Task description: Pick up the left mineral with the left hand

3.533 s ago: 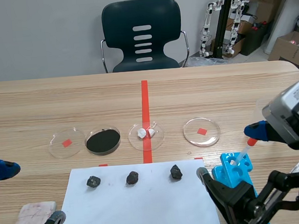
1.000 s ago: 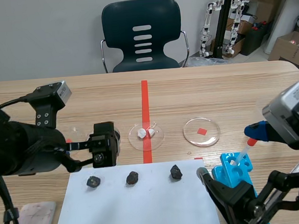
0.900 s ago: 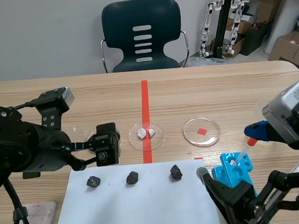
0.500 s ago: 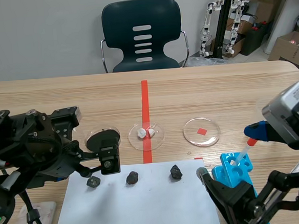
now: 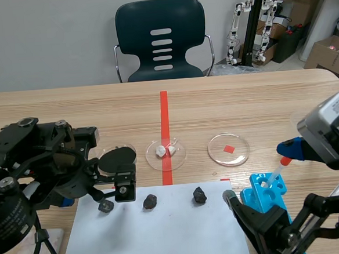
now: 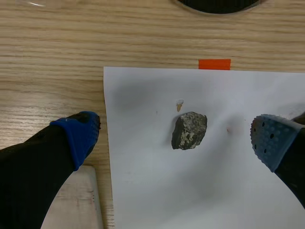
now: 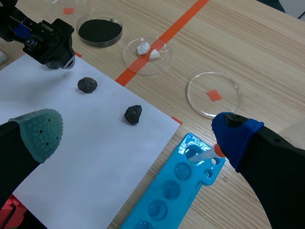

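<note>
Three dark minerals lie in a row on a white sheet (image 5: 165,232). The left mineral (image 6: 189,130) is a speckled grey-brown lump, also seen in the scene view as the left mineral (image 5: 106,206). My left gripper (image 6: 175,134) hangs open just above it, one blue pad (image 6: 80,136) off the sheet's edge, the other pad (image 6: 270,140) over the paper. The left arm (image 5: 39,177) stands over that spot. My right gripper (image 7: 138,131) is open, above the blue rack and holding nothing.
The middle mineral (image 5: 150,201) and right mineral (image 5: 199,195) lie beside the left one. Behind the sheet sit a black-powder dish (image 5: 118,158), a dish with white bits (image 5: 166,152) and an empty dish (image 5: 228,149). A blue rack (image 5: 267,193) stands right; a pale pad (image 5: 35,244) lies left.
The left arm has swung in from the left edge and come down over the left mineral. The right arm and the minerals have stayed put.
</note>
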`<state>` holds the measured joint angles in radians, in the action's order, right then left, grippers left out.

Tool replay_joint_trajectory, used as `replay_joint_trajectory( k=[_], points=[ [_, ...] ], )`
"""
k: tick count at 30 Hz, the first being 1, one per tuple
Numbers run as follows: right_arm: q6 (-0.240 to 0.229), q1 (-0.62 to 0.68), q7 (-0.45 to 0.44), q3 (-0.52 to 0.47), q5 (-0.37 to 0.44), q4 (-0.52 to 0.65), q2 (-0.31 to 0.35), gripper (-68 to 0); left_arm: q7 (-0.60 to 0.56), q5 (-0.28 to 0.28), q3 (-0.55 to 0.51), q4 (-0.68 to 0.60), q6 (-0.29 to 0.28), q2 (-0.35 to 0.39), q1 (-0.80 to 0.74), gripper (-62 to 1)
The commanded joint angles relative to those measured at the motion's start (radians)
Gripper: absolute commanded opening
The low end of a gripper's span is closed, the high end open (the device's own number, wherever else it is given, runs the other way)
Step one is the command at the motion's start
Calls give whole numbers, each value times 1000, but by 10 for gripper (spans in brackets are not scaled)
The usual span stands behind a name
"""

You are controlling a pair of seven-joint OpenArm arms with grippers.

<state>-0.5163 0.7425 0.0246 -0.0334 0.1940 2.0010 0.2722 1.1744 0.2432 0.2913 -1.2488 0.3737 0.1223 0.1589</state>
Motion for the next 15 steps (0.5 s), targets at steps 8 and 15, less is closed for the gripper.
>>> replay_joint_trajectory(
  k=[8,15],
  points=[
    [0,-9,-12,-12,11,27,5,4,2,-55,48,-20,35,-3,4,14],
    [0,-9,-12,-12,11,27,5,4,16,-77,92,-20,43,-6,1,14]
  ],
)
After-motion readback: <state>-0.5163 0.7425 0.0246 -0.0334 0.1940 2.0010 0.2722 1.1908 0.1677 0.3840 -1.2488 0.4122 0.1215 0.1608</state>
